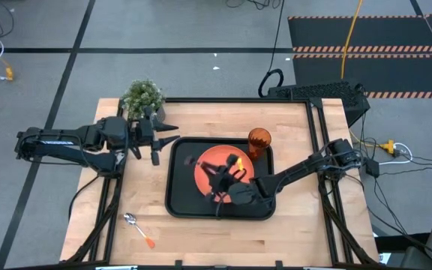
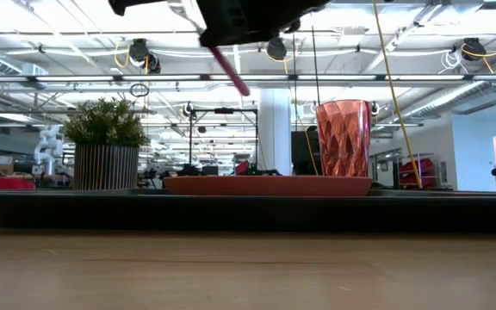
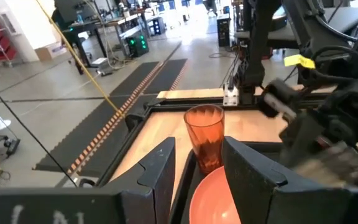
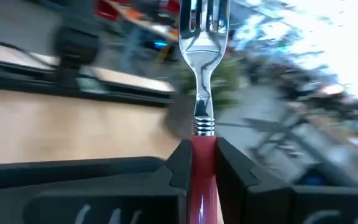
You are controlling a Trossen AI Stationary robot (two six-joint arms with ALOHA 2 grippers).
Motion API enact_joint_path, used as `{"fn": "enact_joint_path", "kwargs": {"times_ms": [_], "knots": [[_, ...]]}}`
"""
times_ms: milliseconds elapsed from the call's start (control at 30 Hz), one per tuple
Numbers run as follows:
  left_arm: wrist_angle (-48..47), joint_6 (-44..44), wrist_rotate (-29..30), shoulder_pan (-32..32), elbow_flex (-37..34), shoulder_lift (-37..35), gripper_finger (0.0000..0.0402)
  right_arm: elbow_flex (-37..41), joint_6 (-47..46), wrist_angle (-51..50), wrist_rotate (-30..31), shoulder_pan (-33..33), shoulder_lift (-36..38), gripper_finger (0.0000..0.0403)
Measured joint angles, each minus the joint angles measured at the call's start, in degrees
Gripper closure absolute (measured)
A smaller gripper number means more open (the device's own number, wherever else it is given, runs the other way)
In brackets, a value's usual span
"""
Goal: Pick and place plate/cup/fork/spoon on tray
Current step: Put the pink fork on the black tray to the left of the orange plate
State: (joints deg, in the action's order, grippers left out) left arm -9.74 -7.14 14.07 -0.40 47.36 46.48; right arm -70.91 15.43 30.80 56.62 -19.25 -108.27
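Right tool (image 4: 202,163): clamped on the fork's (image 4: 202,74) pink-red handle, held above the plate (image 1: 220,166), tines pointing out past the fingers.
Left tool (image 1: 158,139): fingers apart, empty, waiting over the worktop (image 1: 291,232) just left of the tray (image 1: 177,202), near the plant (image 1: 142,96).
Fork: up in the air in the right tool; from table height only the handle shows, slanting down from the tool, well clear of the plate.
Plate: flat on the tray, roughly at its middle.
Cup (image 1: 259,139): upright on the tray's far right corner, just beside the plate.
Spoon (image 1: 138,229): lying on the bare worktop at the near left, well apart from the tray, not yet placed.
Step in hand: by my reckoning, setting the fork down on the tray; the spoon would then be the last piece.
How the fork handles: light, stiff and slim; the metal end looks slick, so the handle is the better hold. Gripped at one end like this, it could swing or twist if the hold loosens.
Where to set it: a bare strip of tray beside the plate looks safest; on the plate's rim it might slide or rock.
Risk: the cup looks light and easy to tip if the arm brushes it.
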Motion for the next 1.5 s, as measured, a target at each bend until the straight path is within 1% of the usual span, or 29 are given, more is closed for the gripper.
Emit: {"fn": "enact_joint_path", "kwargs": {"times_ms": [100, 200, 267, 467, 533, 667, 733, 833, 967, 1067, 1133, 1200, 1300, 1333, 1400, 1500], "knots": [[0.0, 1.9, 0.0, 0.0, 0.0, 0.1, 0.0266, 0.0, 5.9, 3.7, 4.5, 0.2, 0.0, 0.0376], [0.2, 3.5, -1.3, 0.0, 0.0, 1.3, 0.0266, 0.0, 10.2, 7.2, 6.3, 0.8, 0.0, 0.0376], [1.0, 3.7, -2.1, 0.0, 0.0, 2.7, 0.0266, 0.0, 12.1, 8.3, 6.4, 0.9, 0.0, 0.0376], [4.0, 0.6, -2.0, 0.0, 0.0, 7.3, 0.0266, 0.0, 14.5, 8.4, 6.4, 1.2, 0.0, 0.0376], [3.8, -0.9, -0.2, 0.0, 0.0, 8.9, 0.0264, 0.0, 15.4, 8.4, 6.7, 1.3, 0.0, 0.0376], [3.5, -8.5, 9.0, -0.2, 0.0, 11.7, 0.0249, 0.0, 19.2, 9.3, 11.1, 1.1, 0.0, 0.0376], [3.5, -12.8, 12.5, -0.4, 0.0, 12.7, 0.0237, 0.0, 21.3, 9.8, 13.7, 0.8, 0.0, 0.0376], [3.3, -16.2, 13.0, -0.6, 0.0, 14.1, 0.0221, 0.0, 25.0, 11.1, 17.2, 0.6, 0.0, 0.0374], [3.6, -12.5, 11.5, -1.1, 0.0, 15.2, 0.0208, 0.0, 29.9, 12.5, 20.3, 0.7, 0.1, 0.0368], [7.6, -11.1, 11.4, -1.3, 0.0, 15.3, 0.0204, 0.0, 31.4, 12.6, 21.2, 0.9, 0.1, 0.0373], [11.0, -9.2, 10.1, -1.3, 0.0, 15.2, 0.0204, 0.0, 32.3, 12.7, 21.5, 1.1, 0.1, 0.0375], [13.9, -6.2, 5.7, -1.2, 0.0, 14.8, 0.0206, 0.0, 32.3, 12.9, 21.4, 1.2, 0.1, 0.0375], [17.2, -2.9, -3.7, -1.3, 0.0, 14.9, 0.0211, 0.0, 33.2, 14.4, 21.2, 1.3, 0.1, 0.0375], [17.3, -2.3, -5.9, -1.3, 0.0, 15.0, 0.0212, 0.0, 33.9, 14.7, 21.4, 1.2, 0.1, 0.0375], [16.5, -0.9, -7.9, -1.3, 0.0, 15.1, 0.0215, 0.0, 35.1, 15.6, 21.3, 1.2, 0.1, 0.0375], [14.7, 0.7, -8.1, -1.2, 0.1, 15.1, 0.0219, 0.0, 37.1, 17.7, 21.6, 1.2, 0.1, 0.0375]]}}
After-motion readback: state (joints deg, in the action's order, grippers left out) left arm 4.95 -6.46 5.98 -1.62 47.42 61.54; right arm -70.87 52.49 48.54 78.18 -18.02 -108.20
